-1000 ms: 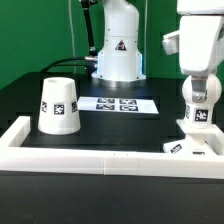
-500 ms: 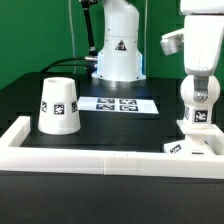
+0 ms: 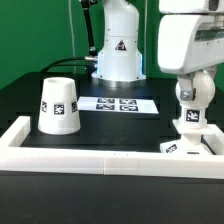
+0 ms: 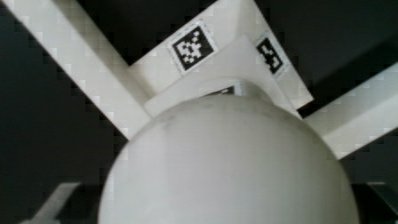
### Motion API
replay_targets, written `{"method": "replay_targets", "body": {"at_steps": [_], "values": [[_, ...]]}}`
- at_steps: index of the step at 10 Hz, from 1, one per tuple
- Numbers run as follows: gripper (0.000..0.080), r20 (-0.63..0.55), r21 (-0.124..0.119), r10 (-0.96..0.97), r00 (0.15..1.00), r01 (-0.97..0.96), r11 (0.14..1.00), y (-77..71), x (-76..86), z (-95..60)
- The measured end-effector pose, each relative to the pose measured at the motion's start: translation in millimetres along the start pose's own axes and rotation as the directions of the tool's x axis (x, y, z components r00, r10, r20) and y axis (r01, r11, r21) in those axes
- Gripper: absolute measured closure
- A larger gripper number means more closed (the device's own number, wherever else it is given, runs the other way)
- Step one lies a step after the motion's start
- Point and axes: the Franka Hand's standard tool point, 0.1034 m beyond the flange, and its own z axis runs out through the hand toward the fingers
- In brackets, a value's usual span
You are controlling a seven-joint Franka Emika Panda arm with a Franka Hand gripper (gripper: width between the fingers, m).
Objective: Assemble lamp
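Observation:
A white lamp bulb [image 3: 189, 95] stands upright on the white lamp base [image 3: 183, 148] at the exterior view's right, a tag on its neck. My gripper [image 3: 189, 82] comes down over the bulb from above, its wide white hand hiding the bulb's top. In the wrist view the bulb [image 4: 214, 160] fills the middle between my gripper [image 4: 217, 208] fingers, which show only at the frame's edges; they appear shut on it. The base [image 4: 222, 50] with its tags lies beyond. The white lamp hood [image 3: 58, 105] stands on the table at the exterior view's left.
The marker board [image 3: 118, 102] lies in the middle at the back, before the arm's pedestal [image 3: 118, 55]. A white wall [image 3: 90, 158] runs along the front of the table and up the left side.
My gripper has turned and moved toward the exterior view's left over the bulb. The bulb and base have shifted slightly left with it.

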Motion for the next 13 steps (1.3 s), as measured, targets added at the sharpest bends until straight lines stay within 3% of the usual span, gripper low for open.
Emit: {"method": "replay_targets", "body": {"at_steps": [3, 9, 10, 13], "values": [[0.0223, -0.002, 0.0, 0.311, 0.95, -0.311, 0.95, -0.2, 4.0, -1.4], [0.0222, -0.006, 0.0, 0.65, 0.76, -0.65, 0.76, 1.2, 4.7, -3.3], [0.0222, -0.006, 0.002, 0.705, 0.709, -0.705, 0.709, 0.8, 4.8, -3.4], [0.0222, 0.013, -0.004, 0.907, 0.421, -0.907, 0.421, -0.9, 0.5, -2.1]]}}
